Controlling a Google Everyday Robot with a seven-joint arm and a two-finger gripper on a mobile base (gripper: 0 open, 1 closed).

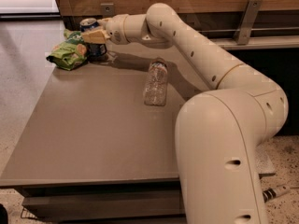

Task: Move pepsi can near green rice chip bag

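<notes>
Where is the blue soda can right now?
In the camera view, the pepsi can is at the far left corner of the table, gripped by the claw, right beside the green rice chip bag and away from the plastic bottle.

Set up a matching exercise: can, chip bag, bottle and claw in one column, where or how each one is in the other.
1 can
2 chip bag
3 bottle
4 claw

A lying flat in the middle of the table
B green, at the far left corner
C clamped on the can
D blue, upright beside the bag

Pairs: 1-D, 2-B, 3-A, 4-C
</notes>
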